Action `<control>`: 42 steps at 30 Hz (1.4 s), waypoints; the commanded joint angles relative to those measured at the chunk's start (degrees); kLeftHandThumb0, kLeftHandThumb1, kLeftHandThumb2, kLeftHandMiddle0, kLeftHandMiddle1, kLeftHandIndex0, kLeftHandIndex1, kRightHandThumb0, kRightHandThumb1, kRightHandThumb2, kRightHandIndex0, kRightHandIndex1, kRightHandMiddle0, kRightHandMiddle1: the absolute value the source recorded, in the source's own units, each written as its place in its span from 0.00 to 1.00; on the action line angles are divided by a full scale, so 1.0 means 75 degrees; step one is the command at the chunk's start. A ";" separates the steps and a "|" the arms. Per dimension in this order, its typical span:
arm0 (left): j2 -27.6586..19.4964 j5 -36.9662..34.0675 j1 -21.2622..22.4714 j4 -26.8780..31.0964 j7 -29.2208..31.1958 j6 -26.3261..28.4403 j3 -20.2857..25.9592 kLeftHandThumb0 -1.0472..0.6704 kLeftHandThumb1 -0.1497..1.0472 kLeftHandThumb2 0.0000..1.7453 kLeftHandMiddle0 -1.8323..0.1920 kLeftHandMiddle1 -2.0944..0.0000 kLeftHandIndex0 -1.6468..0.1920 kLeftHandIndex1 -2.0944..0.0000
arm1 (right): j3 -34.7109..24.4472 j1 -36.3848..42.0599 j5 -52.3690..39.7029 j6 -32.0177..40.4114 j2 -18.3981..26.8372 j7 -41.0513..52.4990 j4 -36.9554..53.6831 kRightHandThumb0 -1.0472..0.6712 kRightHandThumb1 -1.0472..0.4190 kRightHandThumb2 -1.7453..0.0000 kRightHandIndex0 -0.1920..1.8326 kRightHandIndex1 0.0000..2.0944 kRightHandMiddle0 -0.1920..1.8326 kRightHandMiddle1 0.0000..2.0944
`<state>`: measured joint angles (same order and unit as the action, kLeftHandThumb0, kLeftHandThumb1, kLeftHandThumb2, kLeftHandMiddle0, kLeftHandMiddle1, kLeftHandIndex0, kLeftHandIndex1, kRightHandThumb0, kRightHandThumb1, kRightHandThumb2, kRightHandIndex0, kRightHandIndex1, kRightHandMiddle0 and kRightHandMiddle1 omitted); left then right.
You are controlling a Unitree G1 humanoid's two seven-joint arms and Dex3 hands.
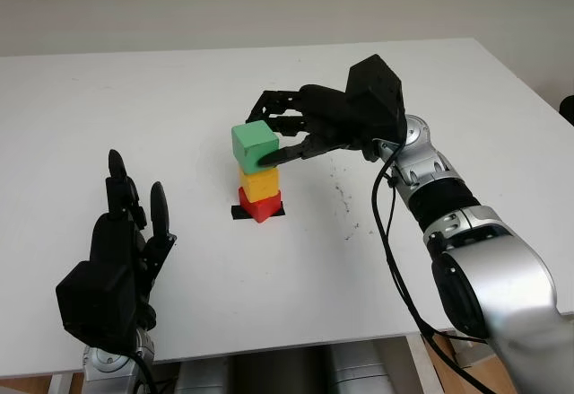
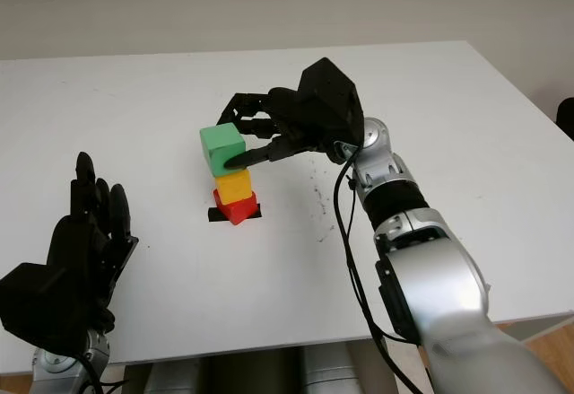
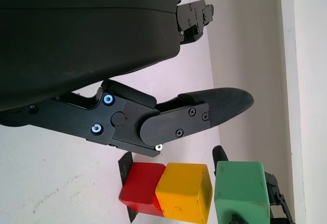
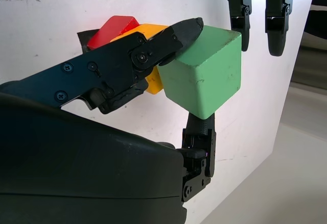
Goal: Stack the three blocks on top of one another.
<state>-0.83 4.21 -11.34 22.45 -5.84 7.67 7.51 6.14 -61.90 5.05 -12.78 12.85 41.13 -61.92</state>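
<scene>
The right hand (image 1: 296, 129) reaches over the middle of the white table (image 1: 448, 89), and its fingers (image 4: 133, 55) are clamped on the green block (image 1: 255, 143), one pressed on the near face, others behind it. That green block is held just above the yellow block (image 1: 260, 182), a bit skewed and overhanging toward the left. The yellow one sits on the red block (image 1: 260, 205), which rests on a small black patch (image 1: 240, 214) on the table. Only the red and yellow blocks make a tower so far. The left hand (image 1: 121, 241) is open, near the front edge, well apart from the tower, holding nothing.
</scene>
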 commanded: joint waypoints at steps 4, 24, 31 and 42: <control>-0.0003 0.0005 -0.0053 0.0228 -0.0009 0.0007 0.0005 0.20 1.00 0.36 0.99 0.97 0.99 0.97 | -0.0016 -0.0208 0.0033 -0.0140 -0.0046 -0.0095 -0.0090 0.35 0.07 0.97 0.23 0.03 0.28 0.73; -0.0003 -0.0004 -0.0048 0.0266 -0.0013 0.0049 -0.0008 0.20 1.00 0.37 0.99 0.97 0.99 0.97 | 0.0036 -0.0208 0.0177 -0.0162 -0.0055 -0.0228 -0.0141 0.35 0.07 0.97 0.23 0.03 0.27 0.73; 0.0013 0.0007 -0.0075 0.0273 -0.0001 0.0035 -0.0026 0.20 1.00 0.37 0.99 0.97 0.99 0.98 | 0.0130 -0.0159 0.0309 -0.0280 -0.0016 -0.0349 -0.0120 0.33 0.07 0.97 0.23 0.03 0.28 0.73; 0.0006 -0.0078 -0.0103 0.0269 0.0013 0.0001 0.0015 0.20 1.00 0.36 0.99 0.97 0.99 0.97 | 0.0114 -0.0167 0.0355 -0.0139 0.0000 -0.0285 -0.0118 0.31 0.08 0.97 0.21 0.02 0.26 0.68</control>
<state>-0.82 3.75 -12.05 23.40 -5.81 8.12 7.58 7.16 -62.00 8.05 -14.40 12.55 38.65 -63.18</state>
